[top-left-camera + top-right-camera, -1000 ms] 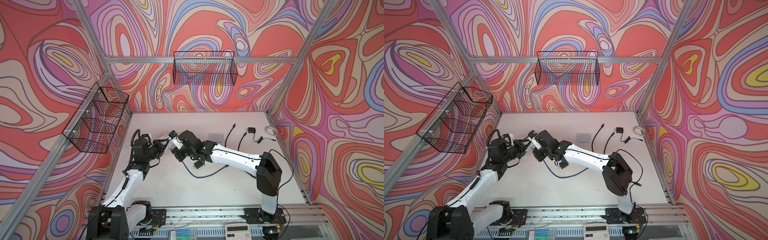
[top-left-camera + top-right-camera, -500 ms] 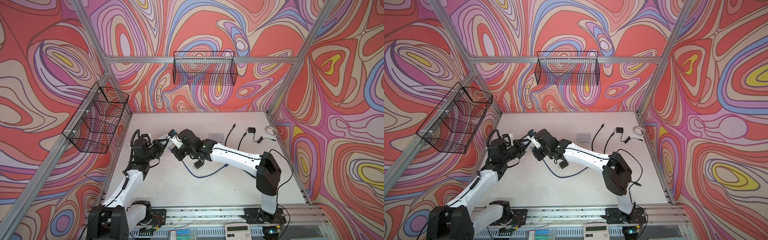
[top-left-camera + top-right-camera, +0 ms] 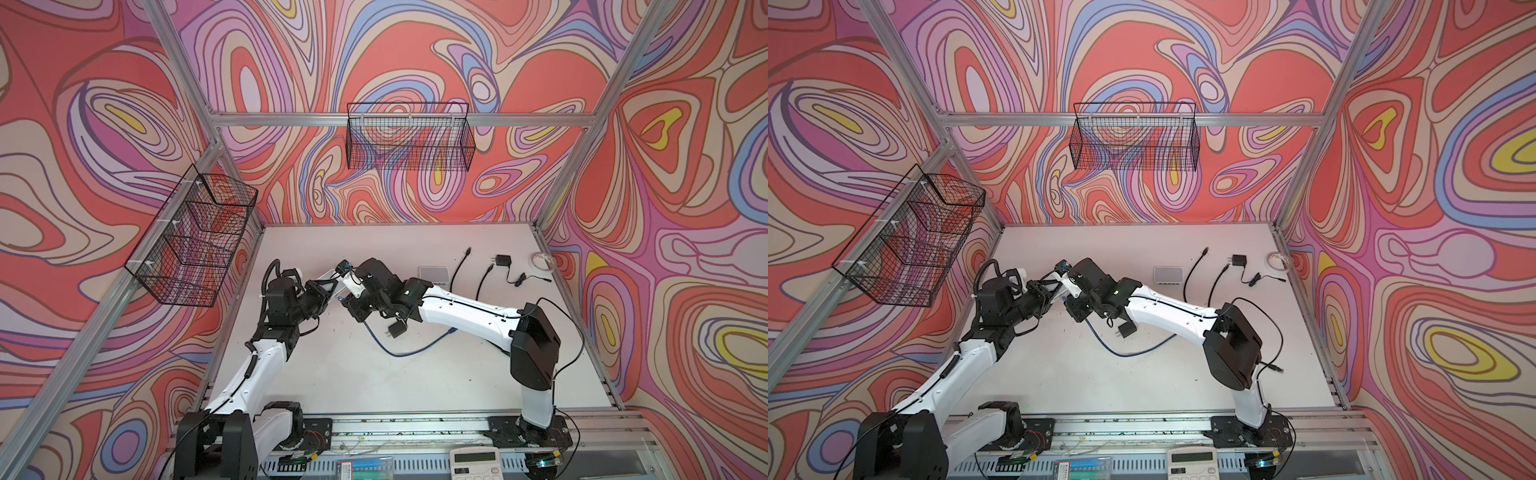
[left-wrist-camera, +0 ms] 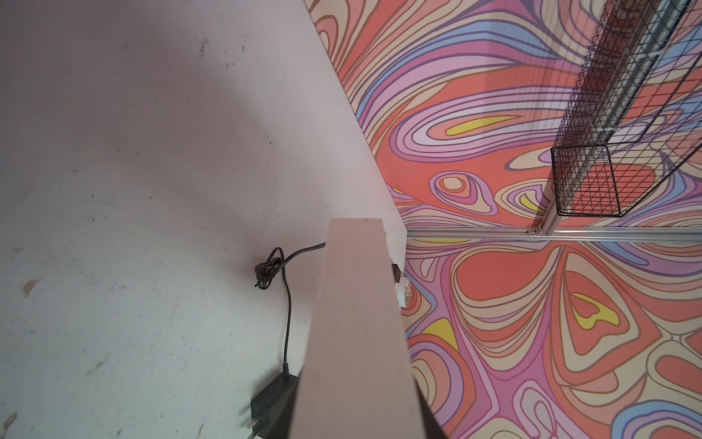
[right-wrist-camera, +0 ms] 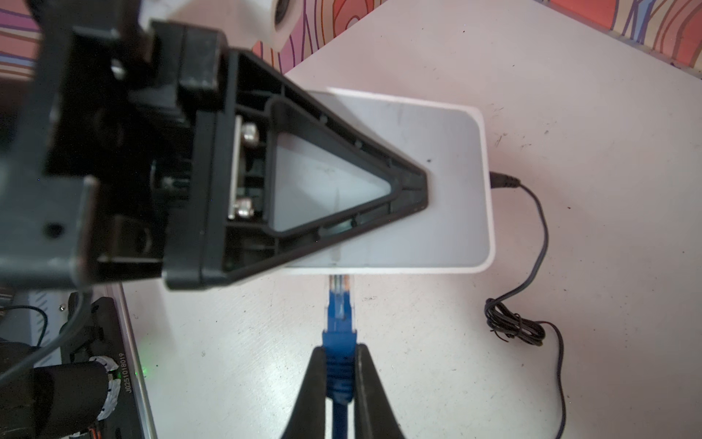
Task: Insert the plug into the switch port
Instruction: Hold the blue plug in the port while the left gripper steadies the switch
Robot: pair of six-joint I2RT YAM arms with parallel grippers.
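Note:
My left gripper (image 3: 323, 289) is shut on a white switch (image 5: 425, 182), holding it tilted above the table's left side; one black finger (image 5: 304, 182) lies across its top face. In the left wrist view the switch (image 4: 357, 323) shows edge-on and hides the jaws. My right gripper (image 5: 340, 347) is shut on the blue plug (image 5: 339, 304) by its boot. The plug's clear tip meets the switch's near edge; how far in it sits is hidden. The blue cable (image 3: 399, 353) trails on the table. A black power cord (image 5: 539, 243) leaves the switch's side.
A black adapter (image 3: 397, 330) lies on the table below the right arm. At the back right lie a grey box (image 3: 434, 274), two black cables (image 3: 461, 266), another adapter (image 3: 503, 261) and a tape roll (image 3: 542, 262). Wire baskets (image 3: 409, 137) (image 3: 195, 237) hang on the walls.
Both grippers, with switch and plug, have stayed in place. Both grips are unchanged.

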